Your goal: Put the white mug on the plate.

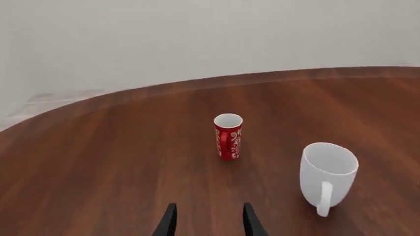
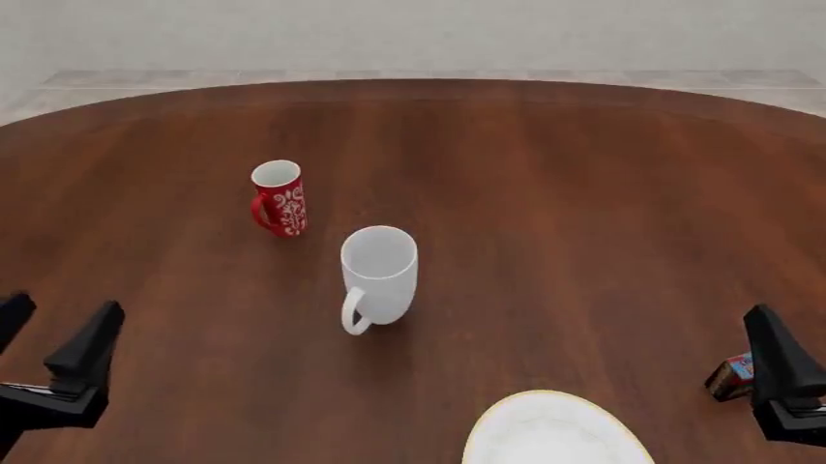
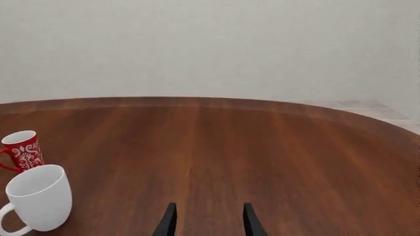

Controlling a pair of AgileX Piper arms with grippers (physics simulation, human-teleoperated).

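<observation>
Round white gold-rimmed plate (image 2: 555,432) nearest, at near edge of dark wood counter (image 2: 581,193). Tall glossy white mug (image 2: 378,274) upright mid-counter, handle facing arms, apart from plate. Left pincer (image 1: 208,220) and right pincer (image 3: 208,220) both apart, empty. Step: not yet begun. Next: reach, grip mug rim or handle.

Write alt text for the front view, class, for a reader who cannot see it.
A white mug stands upright mid-table, handle toward the camera, with a smaller red mug behind it to the left. A plate is cut off by the bottom edge, and both open grippers, left and right, wait at the near corners.
</observation>
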